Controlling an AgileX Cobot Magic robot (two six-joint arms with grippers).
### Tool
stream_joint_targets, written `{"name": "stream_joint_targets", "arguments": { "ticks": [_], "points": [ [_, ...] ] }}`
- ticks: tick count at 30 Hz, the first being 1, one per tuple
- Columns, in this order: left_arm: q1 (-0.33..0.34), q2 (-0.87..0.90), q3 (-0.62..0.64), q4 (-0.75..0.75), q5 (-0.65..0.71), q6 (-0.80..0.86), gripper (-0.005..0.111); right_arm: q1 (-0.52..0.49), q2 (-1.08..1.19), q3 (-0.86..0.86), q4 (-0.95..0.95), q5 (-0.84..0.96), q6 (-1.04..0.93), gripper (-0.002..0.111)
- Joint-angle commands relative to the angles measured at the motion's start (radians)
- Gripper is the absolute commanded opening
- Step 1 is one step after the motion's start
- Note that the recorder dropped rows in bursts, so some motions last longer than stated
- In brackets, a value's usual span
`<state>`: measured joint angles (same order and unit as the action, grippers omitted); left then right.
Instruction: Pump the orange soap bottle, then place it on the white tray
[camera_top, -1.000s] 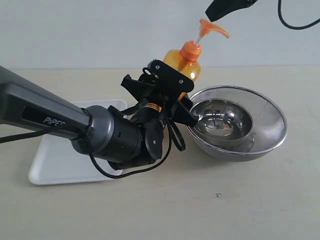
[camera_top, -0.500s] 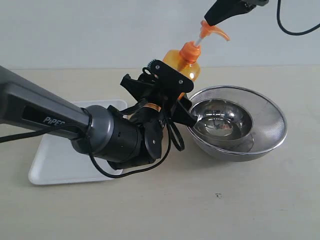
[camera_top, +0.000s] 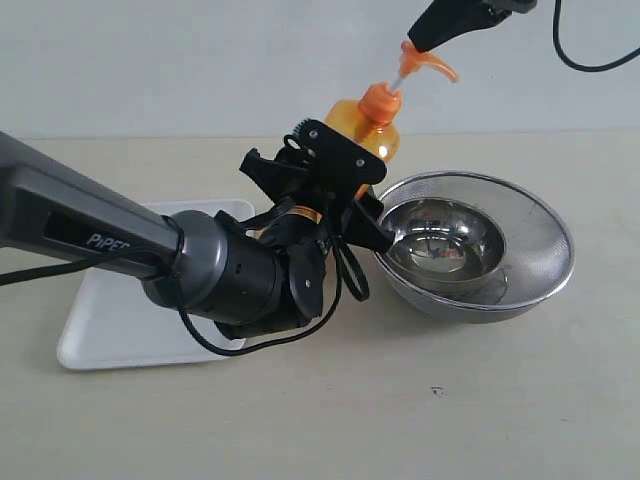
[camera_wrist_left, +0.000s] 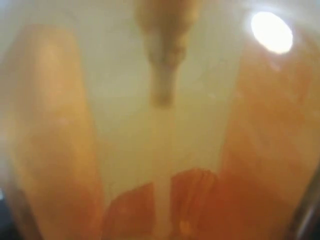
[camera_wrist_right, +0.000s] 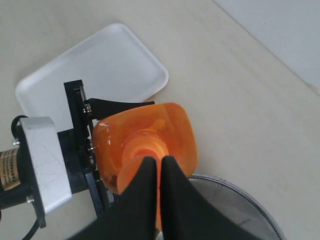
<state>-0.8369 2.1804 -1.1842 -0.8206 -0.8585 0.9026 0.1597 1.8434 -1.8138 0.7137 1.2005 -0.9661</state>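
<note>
The left jaws are clamped on the body of the bottle (camera_top: 384, 132), holding it tilted and clear of the bench (camera_top: 450, 400), just beside the left rim of the mesh bowl (camera_top: 545, 220), which has a smaller steel bowl (camera_top: 445, 235) inside it. The right jaws, pressed together with nothing between them, rest tip-down on the bottle's pump head. The tray (camera_top: 105, 325) lies flat on the bench further left, apart from the bottle, and the left arm (camera_top: 130, 250) reaches across it, hiding its right part.
</note>
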Motion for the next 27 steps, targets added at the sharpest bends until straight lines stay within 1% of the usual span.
{"name": "stream_joint_targets", "arguments": {
  "ticks": [1,20,27],
  "points": [
    [-0.001,-0.012,-0.015,0.036,-0.06,-0.061,0.005,0.002,0.004,0.011,-0.023,0.021,0.0,0.0],
    [-0.001,-0.012,-0.015,0.036,-0.06,-0.125,0.005,0.004,0.004,0.011,-0.023,0.021,0.008,0.0],
    [-0.001,-0.012,-0.015,0.036,-0.06,-0.127,0.005,0.052,0.004,0.011,-0.053,0.021,0.008,0.0]
  ]
}}
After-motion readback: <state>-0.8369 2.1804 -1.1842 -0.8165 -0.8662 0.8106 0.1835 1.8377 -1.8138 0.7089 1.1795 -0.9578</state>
